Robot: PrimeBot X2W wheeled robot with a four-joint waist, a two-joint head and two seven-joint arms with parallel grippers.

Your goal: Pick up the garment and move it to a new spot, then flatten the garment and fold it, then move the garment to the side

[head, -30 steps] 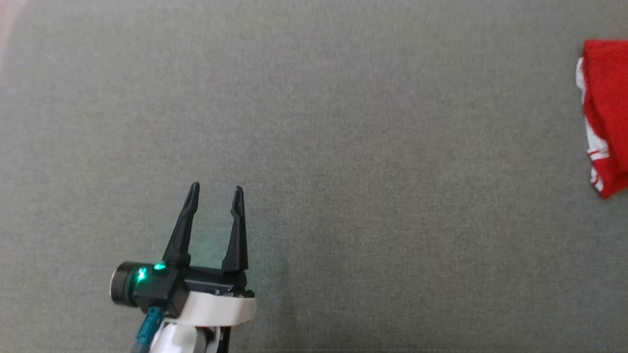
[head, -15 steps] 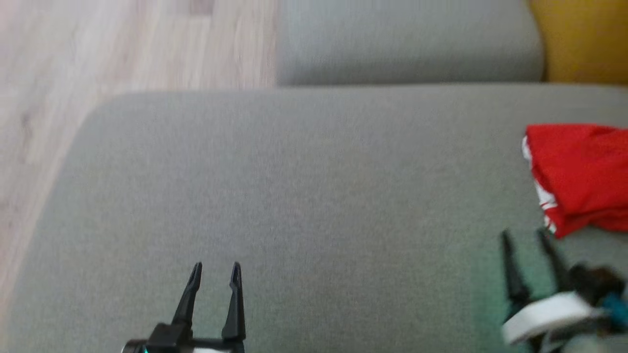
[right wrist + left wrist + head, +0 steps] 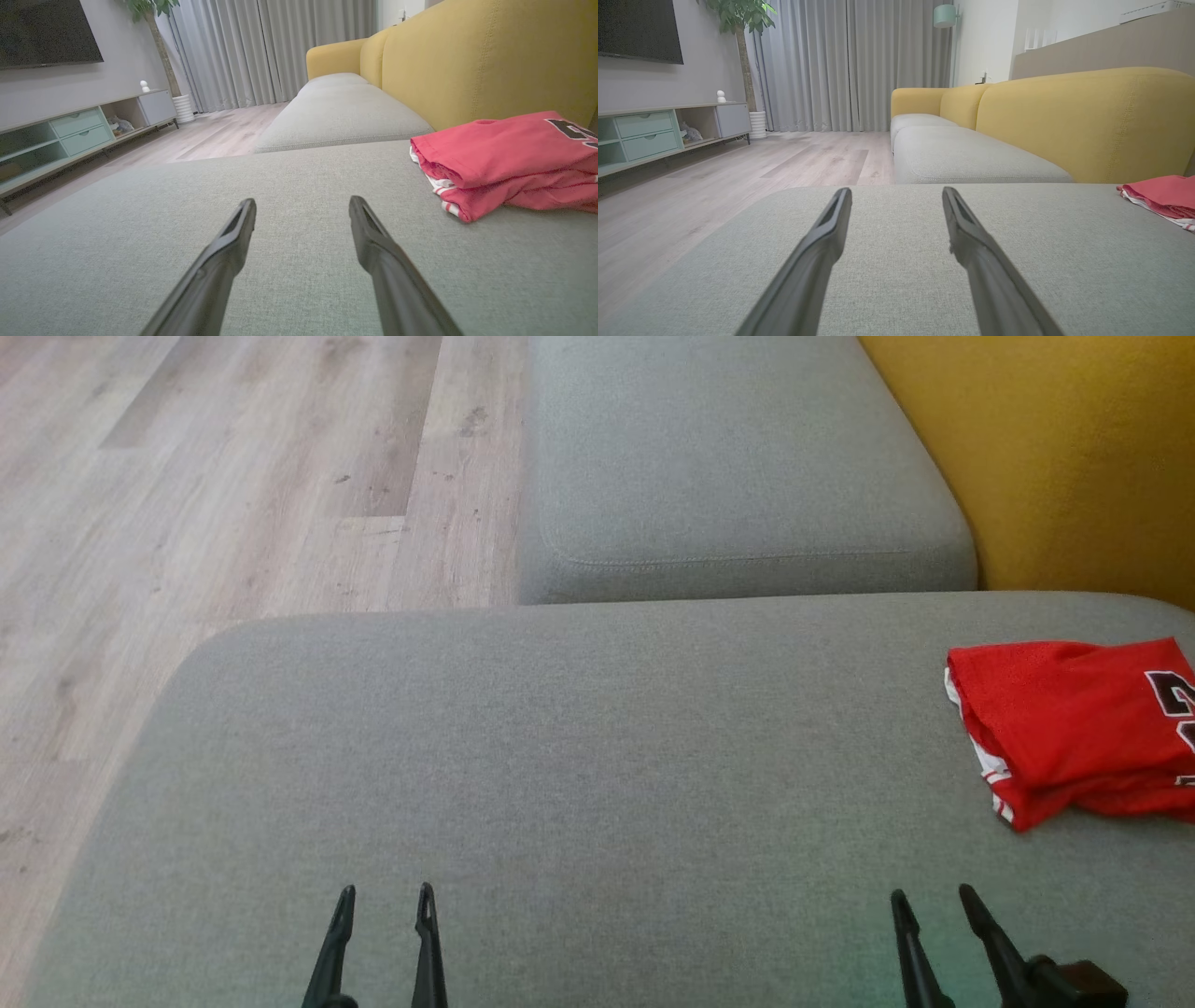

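You have: garment (image 3: 1064,737), red mesh cloth; sofa seat (image 3: 560,756), grey matt coarse weave; floor (image 3: 187,476), pale wood-grain planks, low sheen.

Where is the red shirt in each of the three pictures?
Head view: the red shirt lies folded at the right edge, halfway down, on the grey cushion.
Left wrist view: the red shirt is a small piece at the far right edge, halfway down.
Right wrist view: the red shirt is big, on the right side, halfway down.
Shared landmark: the yellow sofa back rises just behind the shirt.
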